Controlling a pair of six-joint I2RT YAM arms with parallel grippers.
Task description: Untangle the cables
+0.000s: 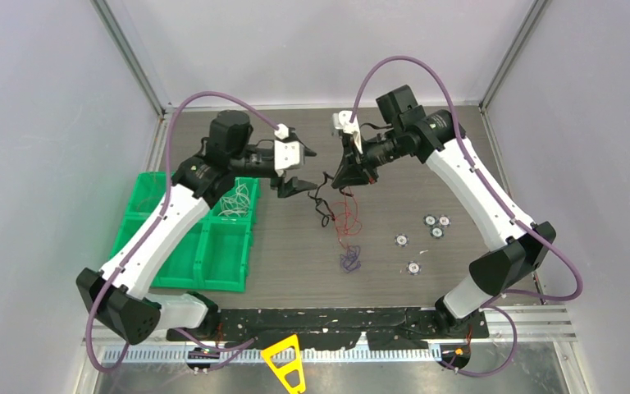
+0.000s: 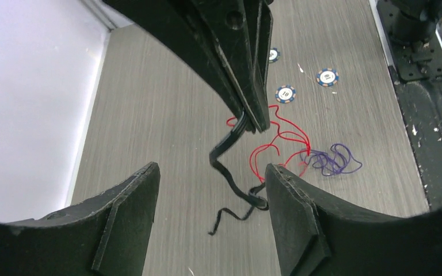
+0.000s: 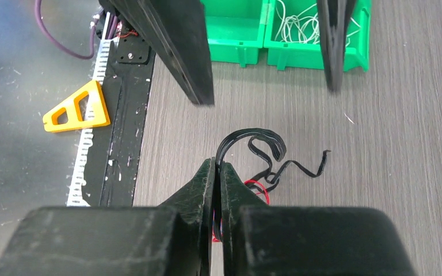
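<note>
My right gripper [image 3: 217, 164] is shut on a flat black cable [image 3: 263, 145], holding it above the table. The black cable [image 2: 228, 170] hangs from the right gripper [image 2: 254, 119] in kinked loops. A thin red cable [image 2: 281, 137] runs up to the same jaws, and it trails down to a blue-purple cable [image 2: 331, 161] bunched on the table. My left gripper [image 2: 212, 170] is open, its fingers either side of the black cable's lower loops, and the right pad [image 2: 299, 207] is right beside a loop. From above, the left gripper [image 1: 297, 174] and right gripper [image 1: 346, 169] face each other. A white cable [image 1: 235, 199] lies in a green bin.
Green bins [image 1: 213, 254] stand at the left of the table. Several small round discs [image 1: 436, 223] lie at the right, near the purple cable [image 1: 349, 259]. A yellow triangle [image 1: 287, 361] lies at the near edge by the black base plate [image 1: 336, 322].
</note>
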